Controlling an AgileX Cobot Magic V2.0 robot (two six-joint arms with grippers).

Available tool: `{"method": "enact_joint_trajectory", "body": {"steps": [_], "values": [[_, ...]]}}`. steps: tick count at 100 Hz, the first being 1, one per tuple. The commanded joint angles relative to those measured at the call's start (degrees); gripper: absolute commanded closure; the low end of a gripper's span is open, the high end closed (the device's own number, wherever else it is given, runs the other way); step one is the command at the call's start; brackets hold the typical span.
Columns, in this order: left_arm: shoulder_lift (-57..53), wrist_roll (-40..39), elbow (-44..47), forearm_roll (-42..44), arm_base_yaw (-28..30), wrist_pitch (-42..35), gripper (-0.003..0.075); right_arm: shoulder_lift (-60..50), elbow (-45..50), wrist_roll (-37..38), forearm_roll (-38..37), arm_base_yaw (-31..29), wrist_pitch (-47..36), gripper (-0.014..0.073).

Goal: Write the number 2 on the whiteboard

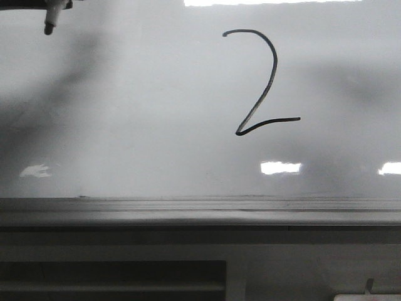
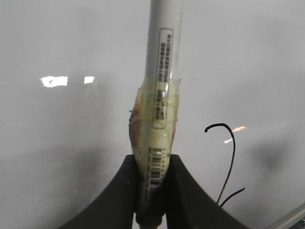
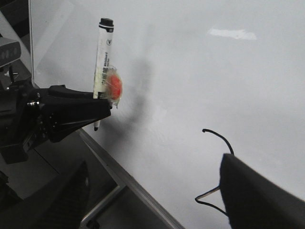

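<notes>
A thin black hand-drawn number 2 [image 1: 263, 81] is seen on the large glossy white-grey whiteboard [image 1: 138, 125], right of the middle of the front view and in the upper half of the board. It is made up of a curved hook at the top, a long diagonal stroke and a short, slightly wavy base stroke. Bright patches of reflected light are spread over the board, and a grey metal ledge [image 1: 188, 210] runs along its lower edge, well below the digit.

Well apart from the digit, at the upper left of the front view, the tip of a white cylindrical marker pen [image 1: 50, 24] is seen close to the board; whether it touches the surface cannot be told. In the left wrist view the same marker [image 2: 159, 86] is shown with a barcode label and a wrapping of yellowish tape around its lower barrel. It is clamped between the black jaws of the left gripper [image 2: 151, 188], which are closed tightly on the taped part. In the right wrist view an orange patch is seen on that taped part.

Of the right gripper [image 3: 157, 195], two dark fingers [image 3: 257, 191] are seen set wide apart with nothing held between them, the board and the digit lying beyond.
</notes>
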Motion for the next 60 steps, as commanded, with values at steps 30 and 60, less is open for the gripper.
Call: {"method": "enact_joint_trajectory", "body": {"steps": [30,60], "values": [[10.36,-7.26,-2.65,1.25,-2.23,-7.85,0.0741,-0.33,1.17,0.01,4.63,-0.36,-2.76,0.0086],[14.29,-7.29,-4.0,1.25,-2.23,-8.15,0.0739,-0.33,1.17,0.01,4.63,-0.36,-3.13,0.0086]]}}
